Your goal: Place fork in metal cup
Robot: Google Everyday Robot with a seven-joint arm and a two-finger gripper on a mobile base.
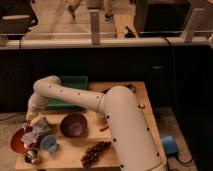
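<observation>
The metal cup (32, 156) is small, shiny and silver and stands at the front left corner of the wooden table (125, 92). My white arm reaches from the lower right across the table and bends down at the left edge. The gripper (31, 119) hangs at the table's left side, above a red bowl (19, 141) and beside a crumpled grey-blue cloth (40, 127), well behind the metal cup. I cannot make out the fork.
A light blue plastic cup (49, 144) stands right of the metal cup. A dark purple bowl (73, 125) sits mid-table, a bunch of dark grapes (95, 152) at the front, a green tray (72, 82) at the back. A blue object (169, 145) lies on the floor at the right.
</observation>
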